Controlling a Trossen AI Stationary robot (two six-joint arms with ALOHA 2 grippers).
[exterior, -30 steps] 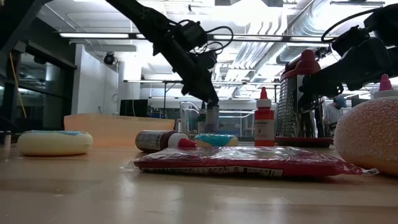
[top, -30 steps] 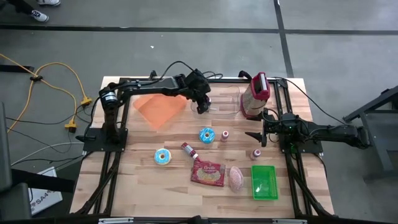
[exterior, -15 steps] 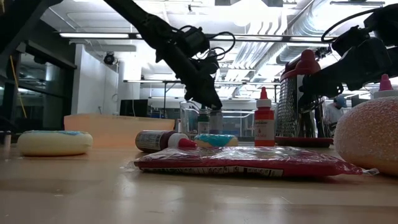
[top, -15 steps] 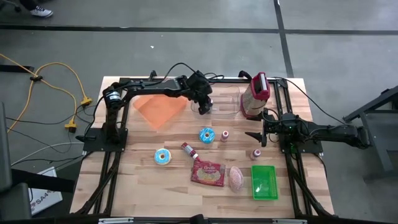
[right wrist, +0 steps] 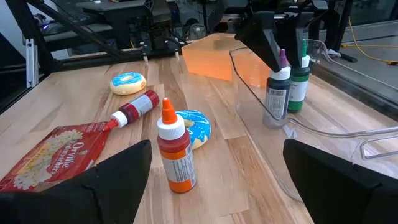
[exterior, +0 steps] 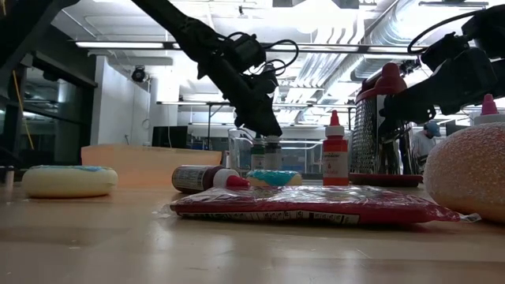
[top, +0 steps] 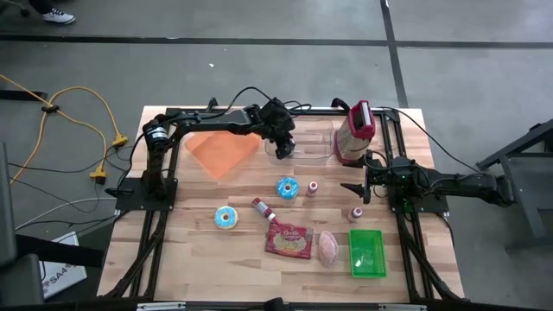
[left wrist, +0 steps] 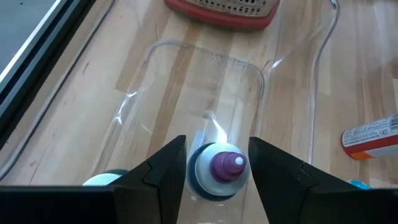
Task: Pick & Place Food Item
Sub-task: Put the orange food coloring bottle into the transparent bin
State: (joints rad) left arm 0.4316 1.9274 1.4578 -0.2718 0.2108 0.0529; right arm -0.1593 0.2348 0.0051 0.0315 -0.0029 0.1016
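I see the worktop (top: 190, 259) from above. The left arm reaches across to about 12 o'clock and the right arm is parked at 3 o'clock. An orange sheet (top: 220, 151) lies at 11 o'clock. A clear tray (top: 321, 149) sits at 12, with a grater (top: 354, 134) just beside it at 1. The green bin (top: 367, 253) is at 5 o'clock, and the popcorn bag (top: 289, 242) is at 6.

The left gripper (top: 282, 149) is down inside the clear tray. Its jaws straddle the purple-cap bottle (left wrist: 217, 171), one close on each side. I cannot tell whether they press on it or stand just clear. The bottle stands upright on the tray floor at the tray's 9 o'clock end, with a green-cap bottle (right wrist: 300, 84) just beside it.

The right gripper (top: 359, 190) has its jaws spread wide and holds nothing.

Two blue donuts lie on the worktop, one (top: 288, 187) near centre and one (top: 226, 218) at 8 o'clock. An orange-cap bottle (right wrist: 176, 152) stands just beside the centre donut.
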